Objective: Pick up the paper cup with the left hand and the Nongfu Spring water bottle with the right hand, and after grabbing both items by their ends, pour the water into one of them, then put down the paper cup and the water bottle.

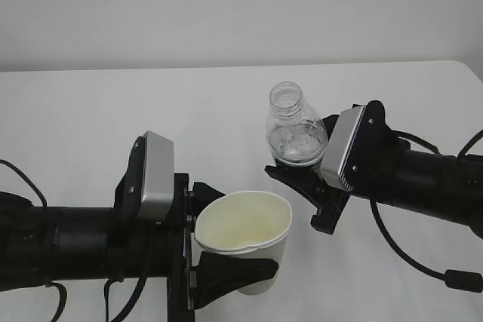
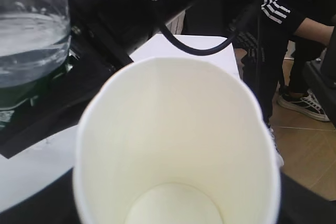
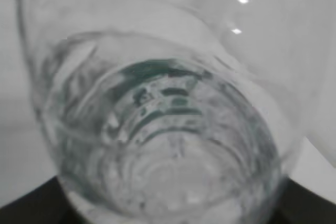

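Note:
My left gripper (image 1: 226,240) is shut on the white paper cup (image 1: 247,225), one finger above and one below its wall. The cup is lifted off the table and tips toward the left; its cream inside (image 2: 178,145) fills the left wrist view and looks dry. To its upper right, my right gripper (image 1: 300,177) is shut on the lower part of the Nongfu Spring water bottle (image 1: 296,132). The bottle stands nearly upright with its capless mouth up. Water (image 2: 29,32) lies in its body. The bottle's ribbed clear wall (image 3: 168,129) fills the right wrist view.
A white table (image 1: 226,103) runs back to a plain wall. Black cables (image 1: 411,258) hang under the right arm. In the left wrist view a person in a black striped jacket (image 2: 294,3) stands beyond the table's edge, over a wooden floor (image 2: 304,150).

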Motion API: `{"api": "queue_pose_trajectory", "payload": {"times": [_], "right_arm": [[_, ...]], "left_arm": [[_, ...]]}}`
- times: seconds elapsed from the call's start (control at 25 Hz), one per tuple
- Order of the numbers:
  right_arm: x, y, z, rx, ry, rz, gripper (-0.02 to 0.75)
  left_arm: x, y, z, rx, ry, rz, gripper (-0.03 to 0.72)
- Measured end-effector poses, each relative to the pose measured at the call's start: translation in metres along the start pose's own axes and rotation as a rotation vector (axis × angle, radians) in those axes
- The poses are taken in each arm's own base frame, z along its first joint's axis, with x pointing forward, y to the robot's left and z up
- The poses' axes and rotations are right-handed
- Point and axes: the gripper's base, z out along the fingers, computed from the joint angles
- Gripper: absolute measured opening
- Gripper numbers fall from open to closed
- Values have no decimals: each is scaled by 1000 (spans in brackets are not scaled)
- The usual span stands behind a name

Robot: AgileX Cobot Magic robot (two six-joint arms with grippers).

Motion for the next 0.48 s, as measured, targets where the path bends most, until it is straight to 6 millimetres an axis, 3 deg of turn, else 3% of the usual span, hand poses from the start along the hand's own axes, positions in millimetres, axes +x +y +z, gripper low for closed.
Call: {"api": "queue_pose_trajectory", "payload": {"times": [0.48], "right_arm": [[-2, 0, 1, -14, -12, -140, 463]], "left_arm": [[0, 2, 0, -25, -1, 21, 459]]}}
